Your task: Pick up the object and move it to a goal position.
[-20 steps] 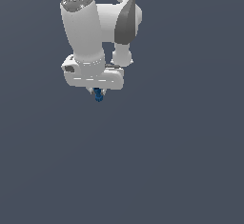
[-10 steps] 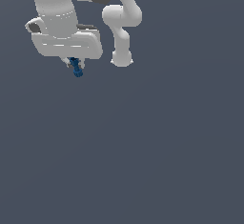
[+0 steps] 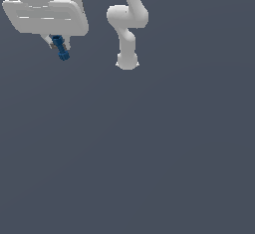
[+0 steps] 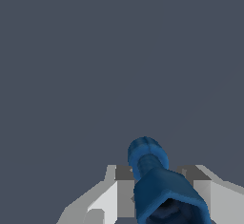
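Observation:
The object (image 3: 61, 48) is a small dark-blue knobbly peg hanging below the white hand at the upper part of the exterior view's left. My gripper (image 3: 58, 43) is shut on the object, whose lower end sticks out beneath the fingers. In the wrist view the object (image 4: 155, 175) fills the space between the two white-and-grey fingers (image 4: 107, 197), its rounded tip pointing away over plain grey ground. No goal marker shows in either view.
The arm's white links and base (image 3: 127, 58) stand at the upper middle of the exterior view. All around is a uniform dark grey floor (image 3: 149, 153).
The hand, with the object held, has travelled toward the exterior view's left and upward and appears larger. The object stays between the fingers.

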{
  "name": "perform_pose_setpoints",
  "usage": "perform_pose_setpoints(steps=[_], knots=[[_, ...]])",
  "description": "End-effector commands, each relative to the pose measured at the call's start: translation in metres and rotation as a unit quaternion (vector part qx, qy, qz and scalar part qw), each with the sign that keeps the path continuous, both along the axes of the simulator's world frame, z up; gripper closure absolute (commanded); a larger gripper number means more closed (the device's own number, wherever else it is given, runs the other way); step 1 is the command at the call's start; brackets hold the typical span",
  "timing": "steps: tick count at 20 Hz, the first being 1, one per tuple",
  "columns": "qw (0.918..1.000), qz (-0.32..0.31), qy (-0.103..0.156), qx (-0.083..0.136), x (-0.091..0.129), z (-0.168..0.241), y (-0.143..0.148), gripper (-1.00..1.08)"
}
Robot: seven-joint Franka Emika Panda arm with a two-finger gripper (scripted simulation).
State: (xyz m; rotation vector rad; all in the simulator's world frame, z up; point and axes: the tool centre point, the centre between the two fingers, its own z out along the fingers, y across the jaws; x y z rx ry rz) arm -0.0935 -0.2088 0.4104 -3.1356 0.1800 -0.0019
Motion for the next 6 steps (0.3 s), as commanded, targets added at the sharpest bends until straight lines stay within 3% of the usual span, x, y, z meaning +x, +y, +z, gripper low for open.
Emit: perform_pose_setpoints(steps=[1, 6], knots=[[1.0000, 0.001, 0.001, 0.000, -0.0025, 0.0082, -0.0059, 1.08], [1.0000, 0.001, 0.001, 0.000, -0.0035, 0.0137, -0.0099, 1.08]])
